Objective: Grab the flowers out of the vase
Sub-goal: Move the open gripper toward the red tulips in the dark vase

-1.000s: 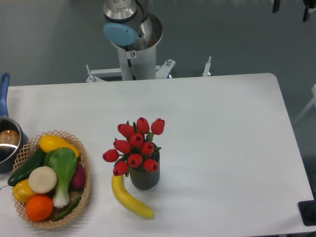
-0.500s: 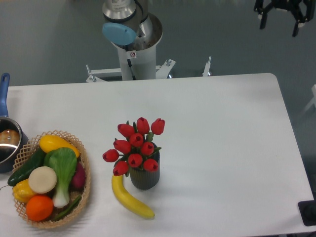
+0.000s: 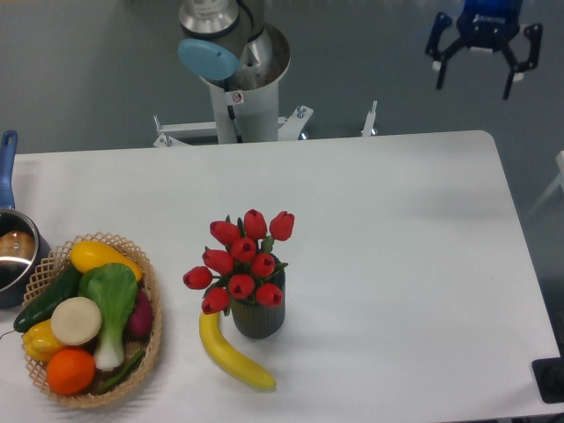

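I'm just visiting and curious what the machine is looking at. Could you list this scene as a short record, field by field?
flowers: red tulips standing in the vase, untouched
vase: dark ribbed cylinder near the table's front
tool: open, up in the air beyond the table's far right corner, holding nothing
banana: lying against the vase's left front
basket: wicker, at left, full of vegetables and fruit
pot: steel with blue handle, at left edge

No readable text, brand or number anywhere. Only sign: small round red-and-white sticker (image 3: 236,97) on front of the arm's pale base column (image 3: 249,110), its symbol too small to make out. Blue cap (image 3: 209,60) above it is unmarked
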Motion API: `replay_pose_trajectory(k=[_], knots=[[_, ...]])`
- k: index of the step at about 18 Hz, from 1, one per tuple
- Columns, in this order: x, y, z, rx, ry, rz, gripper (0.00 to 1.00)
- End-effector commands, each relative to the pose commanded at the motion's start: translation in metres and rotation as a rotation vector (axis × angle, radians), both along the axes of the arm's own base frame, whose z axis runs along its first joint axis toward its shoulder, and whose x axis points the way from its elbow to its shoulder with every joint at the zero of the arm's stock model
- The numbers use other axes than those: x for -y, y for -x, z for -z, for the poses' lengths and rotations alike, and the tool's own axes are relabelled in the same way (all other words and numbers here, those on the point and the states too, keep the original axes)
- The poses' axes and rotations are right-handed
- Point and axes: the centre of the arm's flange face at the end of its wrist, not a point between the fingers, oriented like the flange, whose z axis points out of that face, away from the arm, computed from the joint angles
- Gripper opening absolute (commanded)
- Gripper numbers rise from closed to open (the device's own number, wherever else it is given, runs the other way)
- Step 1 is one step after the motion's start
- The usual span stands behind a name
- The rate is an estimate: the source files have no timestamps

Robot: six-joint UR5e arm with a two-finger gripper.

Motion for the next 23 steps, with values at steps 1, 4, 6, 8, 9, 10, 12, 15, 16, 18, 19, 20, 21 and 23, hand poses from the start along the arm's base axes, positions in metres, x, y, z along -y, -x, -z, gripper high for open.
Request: replay_pose_trajectory(k=[1,4,6,8,9,10,12,15,16,18,19,20,21,23], knots=[[-0.013,-0.006,0.004,0.005,0.0,0.027,1.0],[-0.044,-0.022,0.016,0.025,-0.003,0.096,1.0],[-0.063,-0.025,0.026,0.039,-0.002,0.137,1.0],[-0.077,-0.028,0.032,0.043,-0.002,0.166,1.0],[-0.083,-0.03,0.034,0.048,-0.001,0.178,1.0],[-0.087,-0.028,0.04,0.058,-0.002,0.188,1.0],[-0.1,-0.024,0.055,0.086,-0.027,0.214,1.0],[-0.11,-0.023,0.071,0.105,-0.026,0.243,1.0],[-0.115,-0.026,0.072,0.105,-0.025,0.258,1.0],[-0.125,-0.034,0.076,0.112,-0.023,0.28,1.0],[-0.131,-0.036,0.082,0.122,-0.022,0.294,1.0],[-0.138,-0.038,0.088,0.133,-0.02,0.308,1.0],[-0.148,-0.044,0.093,0.142,-0.018,0.331,1.0],[-0.167,-0.054,0.106,0.171,-0.017,0.37,1.0]])
